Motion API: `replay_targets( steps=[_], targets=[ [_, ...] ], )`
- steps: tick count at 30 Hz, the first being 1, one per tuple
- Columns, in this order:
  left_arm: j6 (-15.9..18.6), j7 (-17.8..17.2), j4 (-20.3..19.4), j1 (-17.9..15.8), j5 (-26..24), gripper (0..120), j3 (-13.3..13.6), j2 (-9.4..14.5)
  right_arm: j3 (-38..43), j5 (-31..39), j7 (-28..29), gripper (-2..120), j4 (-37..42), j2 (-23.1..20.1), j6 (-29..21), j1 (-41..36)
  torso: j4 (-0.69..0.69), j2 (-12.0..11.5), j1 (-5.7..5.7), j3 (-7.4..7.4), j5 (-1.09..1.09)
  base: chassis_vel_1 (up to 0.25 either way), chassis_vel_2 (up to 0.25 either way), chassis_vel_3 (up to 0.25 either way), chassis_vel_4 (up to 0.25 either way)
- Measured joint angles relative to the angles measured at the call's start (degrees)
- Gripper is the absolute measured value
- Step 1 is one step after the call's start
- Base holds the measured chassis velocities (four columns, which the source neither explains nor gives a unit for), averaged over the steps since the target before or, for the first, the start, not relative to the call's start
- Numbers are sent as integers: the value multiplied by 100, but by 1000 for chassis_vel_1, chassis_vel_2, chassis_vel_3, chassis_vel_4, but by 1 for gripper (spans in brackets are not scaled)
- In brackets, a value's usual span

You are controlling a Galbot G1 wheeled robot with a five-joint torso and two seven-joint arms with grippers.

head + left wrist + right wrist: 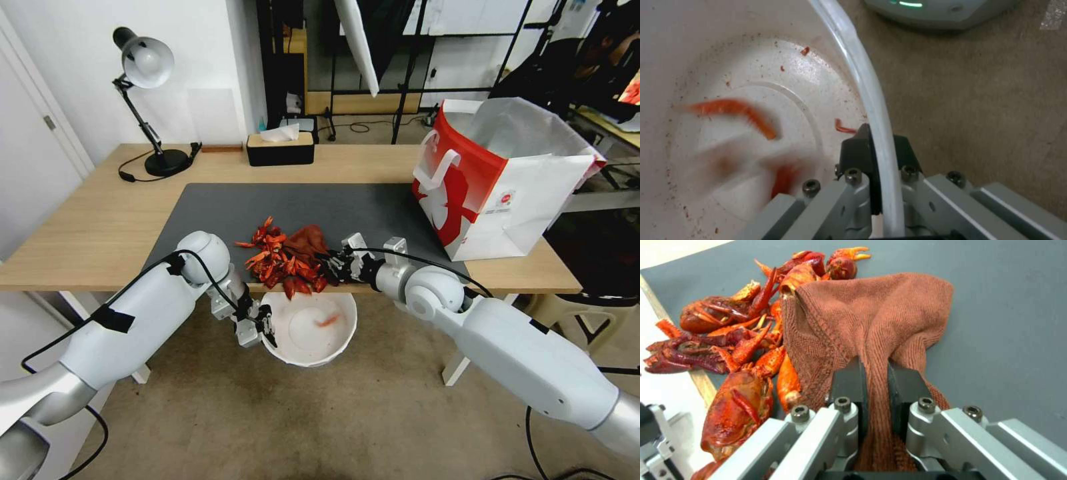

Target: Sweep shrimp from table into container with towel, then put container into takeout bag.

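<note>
Carpeted floor [220,427] underneath, white wall behind on the left, black metal racks and cables at the back. Across the middle, the table [87,227], long and light-wood, bearing a large dark grey mat [320,207] over its centre. At the right end of the table, standing upright and open-mouthed, the takeout bag [513,193], red and white with white strap handles, partly on the mat's right edge. At the back left corner, a black desk lamp [143,63] with its cord trailing; beside it toward the centre, a black tissue box [280,150] with a white tissue poking out. Below the near edge of the table, held out over the floor, the container [310,350], white and round, pinched at its rim by the left gripper [257,327], one pad inside the wall and one outside; inside it, a few blurred orange pieces and red specks. On the mat at the near edge, directly above the container, the shrimp [280,260], a red-orange heap with some pieces hanging over the wood edge. Pressed against the heap's right and far side, the towel [871,316], rust-brown, bunched and clamped tight between the pads of the right gripper [340,261], low over the mat. Between heap and bag, bare grey mat.
</note>
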Motion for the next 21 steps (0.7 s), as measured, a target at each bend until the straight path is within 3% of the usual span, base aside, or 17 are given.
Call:
replay_targets(
  steps=[21],
  targets=[
    [6,0,-61,64,-11,0,-116,150,103,10,65,7,557,-185,-37,-279,0,0,0,-1,-1,0,0,0,0]
  ],
)
